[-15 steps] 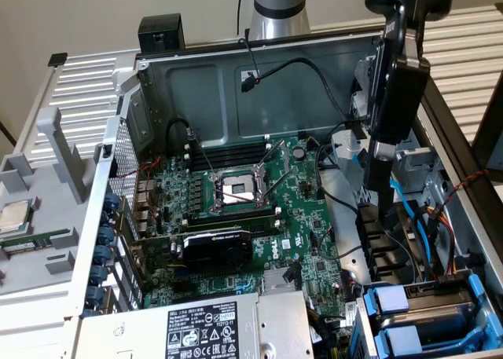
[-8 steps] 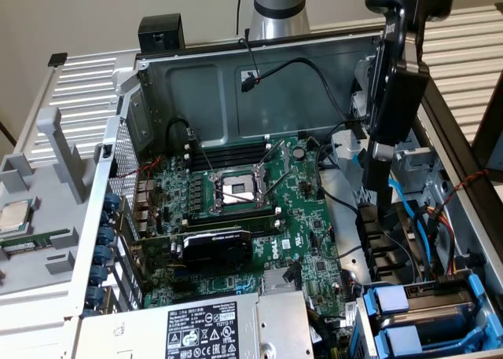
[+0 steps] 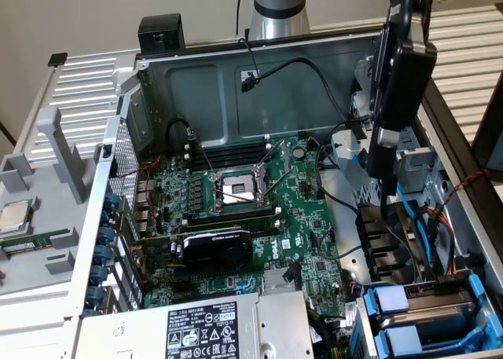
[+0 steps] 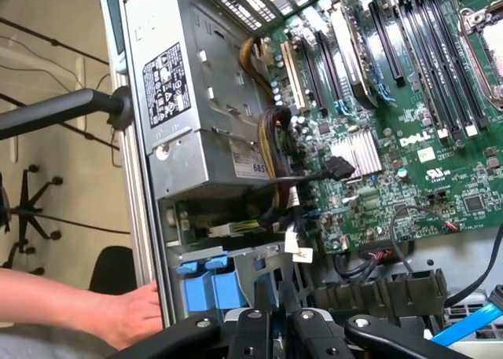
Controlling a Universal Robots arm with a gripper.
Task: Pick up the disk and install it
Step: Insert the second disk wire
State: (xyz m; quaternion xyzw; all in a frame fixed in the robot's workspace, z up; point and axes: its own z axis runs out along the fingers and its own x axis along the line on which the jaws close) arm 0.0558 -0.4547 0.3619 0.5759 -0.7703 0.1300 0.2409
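- The black gripper [image 3: 381, 188] on my arm hangs in the upper right of the exterior view, over the right side of the open grey metal computer case [image 3: 196, 84].
- In the wrist view its black fingers [image 4: 258, 316] stand at the bottom centre, pressed close together. I see nothing pinched between them.
- The disk [image 3: 393, 300], a silver-metal drive in a bright blue plastic carrier frame, appears to sit in the drive bay at the lower right of the exterior view. It is well below the gripper and apart from it.
- A second blue-framed drive [image 3: 402, 343] lies just beneath it. I cannot tell for sure which of the two is the task's own.
- The wrist view shows two blue carrier fronts side by side at lower centre-left, just beside the fingers.
- A person's bare hand [image 4: 134, 316] rests against the outside of the case wall at the lower left of the wrist view.
- The green motherboard [image 3: 306, 210] fills the middle of the case, with the grey metal power supply [image 3: 204, 327] at the bottom centre of the exterior view.
- A small square silver chip [image 3: 12, 216] lies outside the case at the far left.
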